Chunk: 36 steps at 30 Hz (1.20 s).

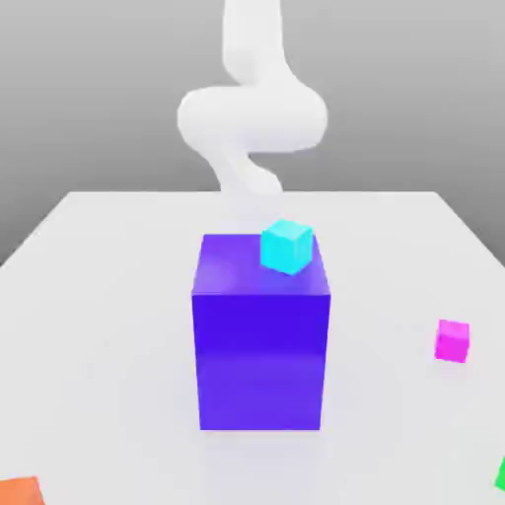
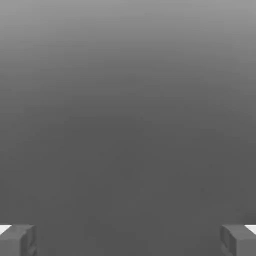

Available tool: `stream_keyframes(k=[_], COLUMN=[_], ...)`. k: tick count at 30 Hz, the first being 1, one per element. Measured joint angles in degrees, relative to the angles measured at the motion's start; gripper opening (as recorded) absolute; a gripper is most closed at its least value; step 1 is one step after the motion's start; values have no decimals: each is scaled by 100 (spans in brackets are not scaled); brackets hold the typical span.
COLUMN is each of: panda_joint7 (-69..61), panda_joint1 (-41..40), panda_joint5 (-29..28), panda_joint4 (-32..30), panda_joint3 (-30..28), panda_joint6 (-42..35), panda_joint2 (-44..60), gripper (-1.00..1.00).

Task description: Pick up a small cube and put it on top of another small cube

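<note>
The small cube (image 1: 452,340), bright magenta-pink, rests on the white table toward the exterior view's right, well apart from the big blue-purple block (image 1: 261,345). A small cyan cube (image 1: 287,246) sits on the block's top, near its far right corner. My white arm (image 1: 252,118) curls down behind the block at the table's far side. In the hand view my gripper (image 2: 128,241) is open, its two grey fingertips (image 2: 17,240) far apart with nothing between them, facing a plain grey background.
A small green cube (image 1: 500,474) lies at the front right corner of the exterior view, cut by the frame edge. An orange block (image 1: 20,490) lies at the front left corner. The white table (image 1: 99,296) spreads wide around the big block.
</note>
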Motion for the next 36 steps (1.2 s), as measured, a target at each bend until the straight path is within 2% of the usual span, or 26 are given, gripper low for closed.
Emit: stream_keyframes(k=[7, 15, 20, 24, 27, 30, 33, 34, 36], panda_joint7=[1272, 3030, 4499, 6164, 7604, 8547, 9154, 9272, 9271], panda_joint1=[427, 852, 1022, 1307, 1952, 2619, 3416, 3597, 3597], panda_joint5=[717, 1051, 746, -184, -1282, -2381, -3138, -3278, -3278], panda_joint4=[-610, -1294, -1741, -2105, -2303, -2201, -2033, -1995, -1995], panda_joint3=[914, 2207, 3069, 3476, 3087, 2245, 1290, 1080, 1080], panda_joint6=[692, 1489, 2040, 2490, 2792, 3175, 3613, 3718, 3720], panda_joint2=[1155, 2425, 3282, 4071, 4701, 5350, 5947, 6076, 6076], gripper=[0, 0, 0, 0, 0, 0, 0, -100, -100])
